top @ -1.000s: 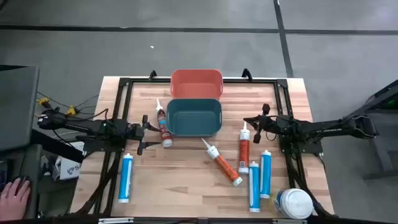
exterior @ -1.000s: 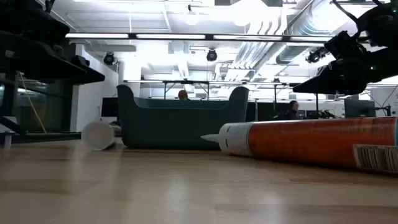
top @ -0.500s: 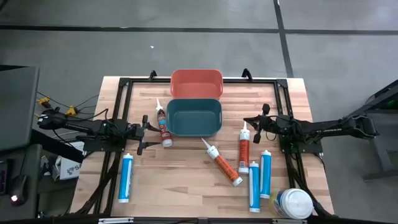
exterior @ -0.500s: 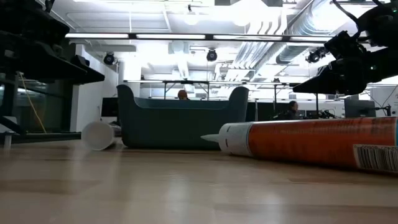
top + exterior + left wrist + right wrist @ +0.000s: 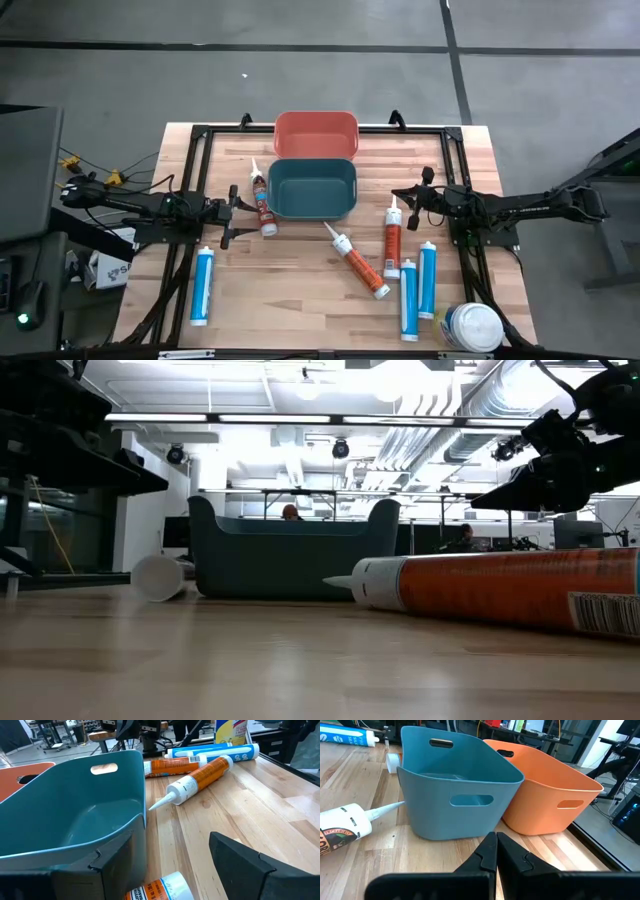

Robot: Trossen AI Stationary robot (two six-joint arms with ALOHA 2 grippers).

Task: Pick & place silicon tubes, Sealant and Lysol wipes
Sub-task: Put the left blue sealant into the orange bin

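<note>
Three orange sealant tubes lie on their sides on the wood: one (image 5: 262, 205) left of the teal bin (image 5: 312, 188), one (image 5: 355, 262) in front of it, one (image 5: 392, 238) to its right. Slim blue tubes lie at the near left (image 5: 203, 285) and near right (image 5: 409, 298), (image 5: 428, 280). The Lysol wipes canister (image 5: 472, 326) sits at the near right corner. My left gripper (image 5: 175, 865) hovers open left of the teal bin, above the left orange tube (image 5: 160, 890). My right gripper (image 5: 496, 852) is shut and empty, right of the bin.
An orange bin (image 5: 315, 133) stands behind the teal bin, touching it. A black frame (image 5: 200, 130) runs along the table's edges. Bare wood lies between the near tubes. A monitor and cables stand beyond the table's left edge.
Both arms have kept still and no tube has moved. A person's hand that lay beside the table's near left corner has gone out of view.
</note>
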